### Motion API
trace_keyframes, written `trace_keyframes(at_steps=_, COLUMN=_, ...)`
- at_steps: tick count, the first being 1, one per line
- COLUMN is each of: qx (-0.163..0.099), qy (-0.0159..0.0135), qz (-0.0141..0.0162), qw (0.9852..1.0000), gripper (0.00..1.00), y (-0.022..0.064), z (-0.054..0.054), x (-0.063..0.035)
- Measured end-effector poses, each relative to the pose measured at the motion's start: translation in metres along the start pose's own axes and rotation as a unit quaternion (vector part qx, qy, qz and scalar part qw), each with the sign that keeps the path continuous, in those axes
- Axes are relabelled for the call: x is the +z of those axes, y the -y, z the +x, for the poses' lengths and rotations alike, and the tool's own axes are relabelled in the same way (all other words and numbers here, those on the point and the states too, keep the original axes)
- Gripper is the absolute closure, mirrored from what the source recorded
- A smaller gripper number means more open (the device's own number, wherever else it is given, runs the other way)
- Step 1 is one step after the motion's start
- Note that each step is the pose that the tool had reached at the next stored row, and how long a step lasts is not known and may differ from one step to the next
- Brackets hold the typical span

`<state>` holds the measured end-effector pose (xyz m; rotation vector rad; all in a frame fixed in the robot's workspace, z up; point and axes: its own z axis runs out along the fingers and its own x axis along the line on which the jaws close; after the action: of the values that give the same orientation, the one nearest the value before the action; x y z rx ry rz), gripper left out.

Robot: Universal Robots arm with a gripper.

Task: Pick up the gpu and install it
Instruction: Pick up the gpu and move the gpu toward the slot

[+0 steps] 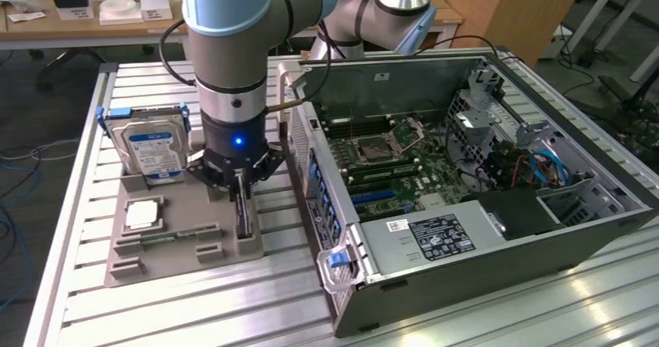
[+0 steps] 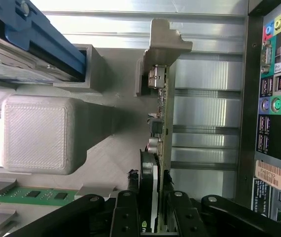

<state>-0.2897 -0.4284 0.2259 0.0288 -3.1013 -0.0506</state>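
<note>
The gpu [image 1: 244, 217] is a thin dark card standing on edge in a slot of the grey holder tray [image 1: 154, 264]. My gripper [image 1: 243, 183] comes straight down onto its top edge. In the wrist view the card [image 2: 161, 113] runs away from the camera, its silver bracket end seated in a grey post [image 2: 166, 39]. The gripper [image 2: 149, 181] has one black finger [image 2: 129, 197] against the fan side and the other against the board side, closed on the card.
A hard drive [image 1: 150, 148] in a blue frame stands upright at the tray's far end. A memory stick [image 1: 170, 236] and a square chip [image 1: 141, 214] also sit on the tray. The open computer case [image 1: 464, 170] lies at the exterior view's right, its rear ports [image 2: 271, 98] close beside the card.
</note>
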Motion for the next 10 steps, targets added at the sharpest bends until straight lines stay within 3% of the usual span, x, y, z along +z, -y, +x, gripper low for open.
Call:
trace_keyframes(at_steps=1, qx=0.000, qy=0.0000, qz=0.0000, qw=1.0000, gripper=0.72, y=0.0000, z=0.0000, x=0.0000)
trace_keyframes(at_steps=10, qx=0.000, qy=0.0000, qz=0.0000, qw=1.0000, gripper=0.73, y=0.0000, z=0.0000, x=0.0000)
